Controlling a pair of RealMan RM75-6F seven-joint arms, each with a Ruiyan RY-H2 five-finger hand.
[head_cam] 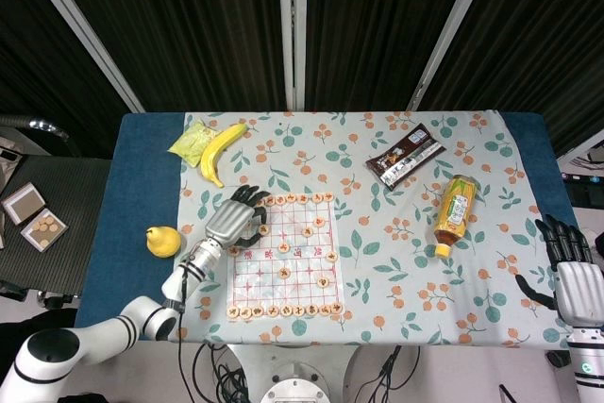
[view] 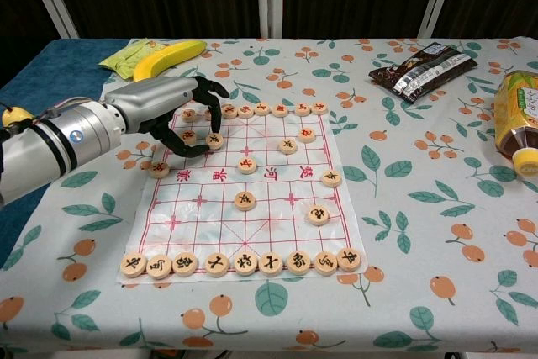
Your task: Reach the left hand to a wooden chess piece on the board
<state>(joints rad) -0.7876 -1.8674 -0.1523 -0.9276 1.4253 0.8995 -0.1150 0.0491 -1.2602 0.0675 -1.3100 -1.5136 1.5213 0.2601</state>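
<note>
The paper chess board (view: 252, 208) lies on the flowered cloth, with wooden round pieces in a row along its near edge, another along its far edge, and a few scattered between. My left hand (view: 172, 111) (head_cam: 231, 219) arches over the board's far left corner. Its thumb and a fingertip close around one wooden chess piece (view: 214, 139), which lies flat on the board. Two more pieces (view: 188, 135) sit under the palm. My right hand (head_cam: 571, 276) hangs past the table's right edge, fingers spread and empty.
A banana (view: 168, 60) and a green packet (head_cam: 192, 143) lie beyond the left hand. A pear (head_cam: 162, 241) sits on the blue cloth to its left. A brown snack packet (view: 423, 67) and a lying yellow bottle (view: 519, 119) are on the right.
</note>
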